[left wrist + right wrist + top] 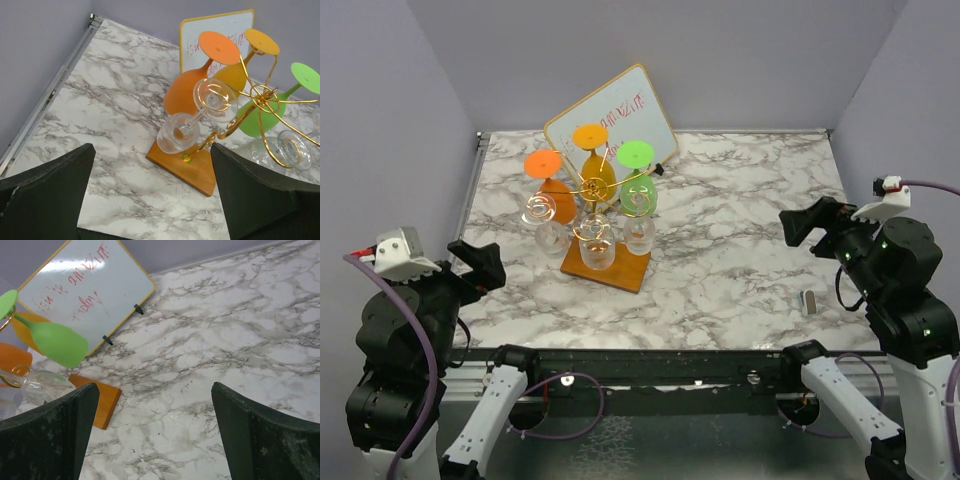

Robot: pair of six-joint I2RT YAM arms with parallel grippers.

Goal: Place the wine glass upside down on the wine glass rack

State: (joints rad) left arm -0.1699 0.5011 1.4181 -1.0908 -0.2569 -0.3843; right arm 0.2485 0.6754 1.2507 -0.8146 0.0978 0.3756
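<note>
– Starting with the largest thing: how much room do the arms have?
– The marble-patterned tabletop (740, 230) is shut in by plain grey walls (380, 120) on the left, back and right, and a metal rail (55, 85) runs along its left edge. Bare veined surface lies ahead of both sets of jaws, widest before the right gripper (800, 228).
– And the jaws?
– Both released. The left gripper (152, 150) and the right one each spread their dark fingers wide, with nothing between them.
– Where is the rack?
– The wine glass rack (592, 185), gold wire with spiral curls on a rectangular wooden base (190, 167), stands ahead of the left jaws and off to their right. From the right jaws it lies well off to the left. A tilted whiteboard (620, 105) with red writing leans just behind it.
– The glasses?
– All hang foot-up on the wire arms. A clear wine glass (177, 132) is nearest the left jaws. The orange glass (182, 92), amber glass (232, 75) and green glass (260, 120) hang beyond it. Which one is the task's I cannot tell.
– Anything smaller?
– A small pale block (810, 301) lies on the marble, on the near side of the right jaws.
</note>
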